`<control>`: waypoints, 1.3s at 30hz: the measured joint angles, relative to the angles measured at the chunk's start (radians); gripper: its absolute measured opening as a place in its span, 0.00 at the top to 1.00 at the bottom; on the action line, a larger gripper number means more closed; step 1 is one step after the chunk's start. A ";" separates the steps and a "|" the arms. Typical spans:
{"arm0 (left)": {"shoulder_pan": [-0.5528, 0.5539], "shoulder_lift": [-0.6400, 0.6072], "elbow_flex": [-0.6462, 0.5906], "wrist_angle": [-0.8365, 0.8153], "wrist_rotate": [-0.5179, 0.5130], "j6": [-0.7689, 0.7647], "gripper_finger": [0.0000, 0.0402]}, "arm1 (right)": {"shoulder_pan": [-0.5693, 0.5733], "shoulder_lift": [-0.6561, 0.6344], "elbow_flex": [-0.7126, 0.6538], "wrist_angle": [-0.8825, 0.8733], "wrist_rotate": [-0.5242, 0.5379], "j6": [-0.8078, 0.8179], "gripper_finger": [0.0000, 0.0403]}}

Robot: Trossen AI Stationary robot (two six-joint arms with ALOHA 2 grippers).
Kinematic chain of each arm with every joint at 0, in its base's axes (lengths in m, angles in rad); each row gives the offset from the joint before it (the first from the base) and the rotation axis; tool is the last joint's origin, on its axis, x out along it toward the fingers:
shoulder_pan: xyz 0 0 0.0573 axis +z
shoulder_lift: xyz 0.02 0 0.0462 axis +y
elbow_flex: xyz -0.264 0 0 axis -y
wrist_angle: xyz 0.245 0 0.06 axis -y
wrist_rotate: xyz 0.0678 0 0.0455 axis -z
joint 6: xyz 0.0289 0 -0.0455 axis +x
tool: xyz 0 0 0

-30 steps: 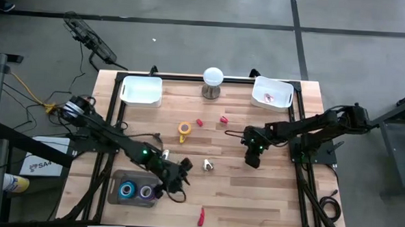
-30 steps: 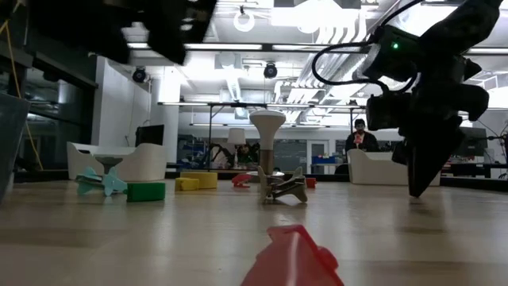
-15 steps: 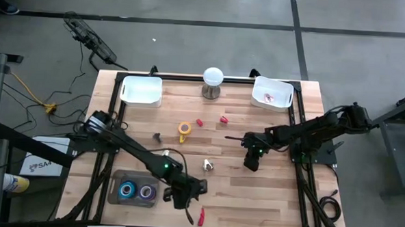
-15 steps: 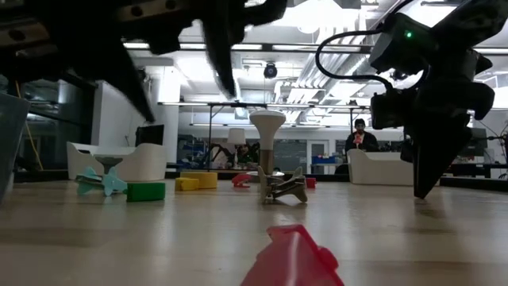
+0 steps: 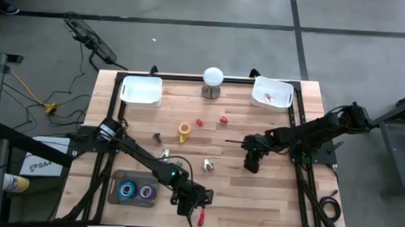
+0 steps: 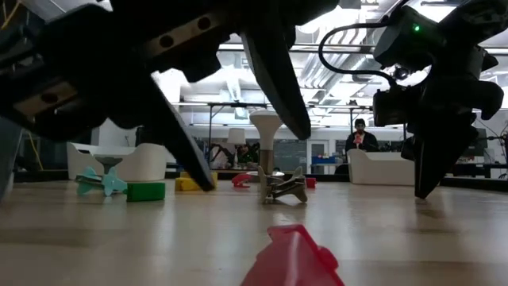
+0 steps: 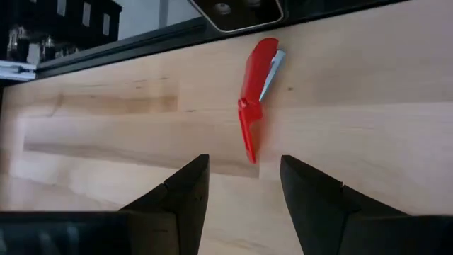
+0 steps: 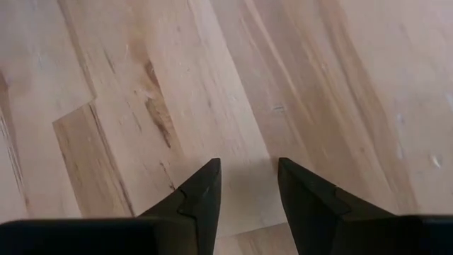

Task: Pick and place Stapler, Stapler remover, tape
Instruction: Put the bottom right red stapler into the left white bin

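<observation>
A small red stapler [image 7: 256, 99] lies flat on the wood near the table's front edge [image 5: 201, 215], and its end shows close up in the low view [image 6: 294, 254]. My left gripper [image 7: 244, 159] hangs open just above and short of it [image 5: 197, 201], touching nothing. A silvery stapler remover [image 5: 208, 166] rests mid-table [image 6: 282, 187]. Blue tape [image 5: 126, 189] and purple tape [image 5: 146, 191] lie in a grey tray [image 5: 114, 197]. Yellow-orange tape [image 5: 183, 130] lies on the wood. My right gripper [image 8: 248, 161] is open over bare wood at the right [image 5: 251, 165].
Two white bins [image 5: 141, 90] [image 5: 272, 92] stand at the far corners, with a white-topped stand [image 5: 213, 80] between them. Small red pieces [image 5: 199, 122] [image 5: 223, 118] and other small pieces [image 5: 158, 135] [image 5: 165, 153] lie mid-table. The black frame [image 7: 141, 39] runs just beyond the stapler.
My left gripper has travelled from beside the grey tray toward the table's near edge and its right, sinking toward the red stapler and rolling about its own axis. Its fingers now fill the low view. The stapler has not moved.
</observation>
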 joint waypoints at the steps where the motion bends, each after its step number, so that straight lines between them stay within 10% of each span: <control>1: -0.004 0.002 0.000 0.000 -0.004 0.011 0.58 | 0.003 0.000 0.000 0.000 0.001 0.000 0.67; 39: -0.063 0.099 0.010 0.173 -0.052 0.063 0.58 | 0.022 0.001 -0.002 0.009 0.024 0.033 0.67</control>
